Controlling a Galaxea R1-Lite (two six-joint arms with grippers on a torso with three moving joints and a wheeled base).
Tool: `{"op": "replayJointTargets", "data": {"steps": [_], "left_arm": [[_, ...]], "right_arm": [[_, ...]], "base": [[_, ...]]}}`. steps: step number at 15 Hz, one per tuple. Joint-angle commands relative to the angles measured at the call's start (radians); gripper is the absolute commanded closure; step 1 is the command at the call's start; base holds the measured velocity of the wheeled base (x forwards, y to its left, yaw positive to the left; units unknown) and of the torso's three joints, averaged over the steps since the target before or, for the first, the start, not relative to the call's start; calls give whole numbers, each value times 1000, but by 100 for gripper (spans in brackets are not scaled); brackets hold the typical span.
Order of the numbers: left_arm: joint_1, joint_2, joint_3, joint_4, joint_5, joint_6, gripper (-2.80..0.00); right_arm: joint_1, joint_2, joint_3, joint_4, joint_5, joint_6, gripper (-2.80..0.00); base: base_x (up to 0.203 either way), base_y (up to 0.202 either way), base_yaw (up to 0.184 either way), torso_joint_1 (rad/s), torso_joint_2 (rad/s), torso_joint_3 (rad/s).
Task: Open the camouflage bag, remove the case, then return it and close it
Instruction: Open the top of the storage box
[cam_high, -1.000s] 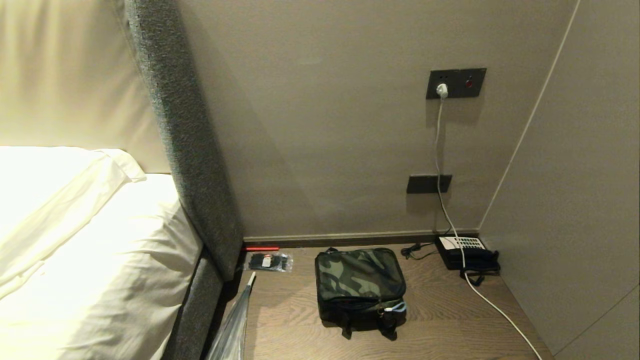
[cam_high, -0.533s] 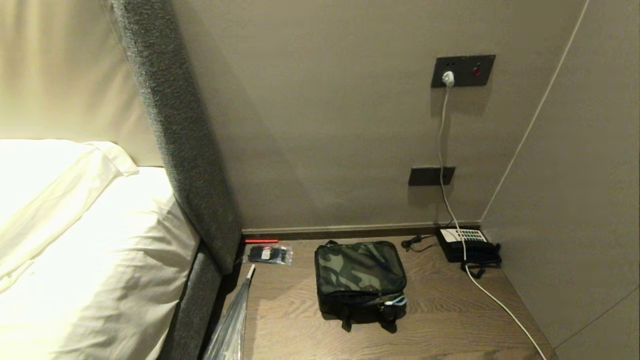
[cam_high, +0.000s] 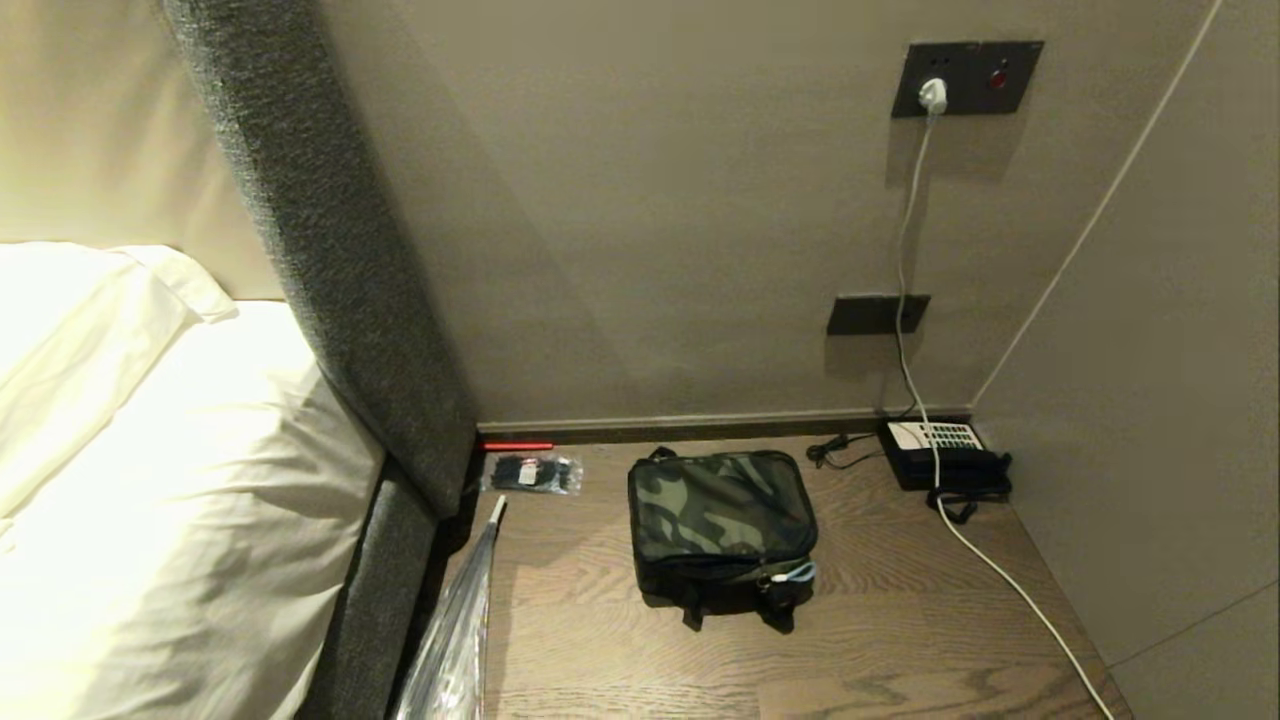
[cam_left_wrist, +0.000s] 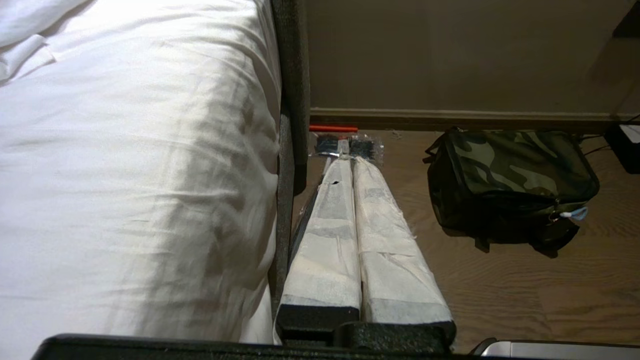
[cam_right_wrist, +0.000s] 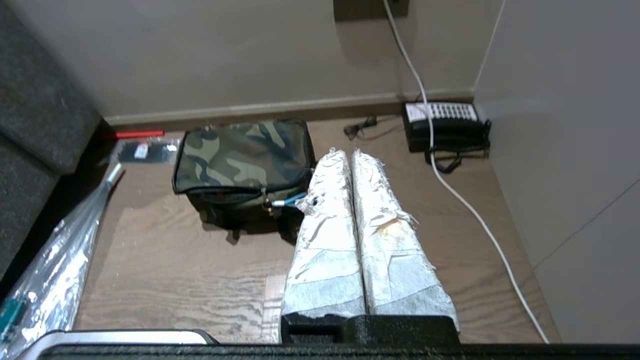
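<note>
View has tilted down; camouflage bag (cam_high: 722, 525) zipped shut

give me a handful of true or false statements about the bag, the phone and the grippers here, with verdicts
1. The green camouflage soft bag sits zipped shut on the wooden surface. True.
2. The black telephone with white keypad rests on top of the bag. False: it stands apart, in the corner by the wall.
3. The left gripper has its padded fingers pressed together. True.
4. The right gripper clamps the bag's light blue zipper pull. False: it is shut on nothing.
5. A white cable is plugged into the dark wall socket. True.
</note>
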Motion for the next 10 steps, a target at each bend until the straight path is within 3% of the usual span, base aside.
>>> {"op": "replayJointTargets", "data": {"steps": [1,10], "left_arm": [[0,-2,0,0,-1,0,0],[0,-2,0,0,1,0,0]], "right_arm": [[0,-29,14,0,0,0,0],[0,-29,14,0,0,0,0]], "base": [[0,0,0,4,2,-212],[0,0,0,1,3,-197]]}}
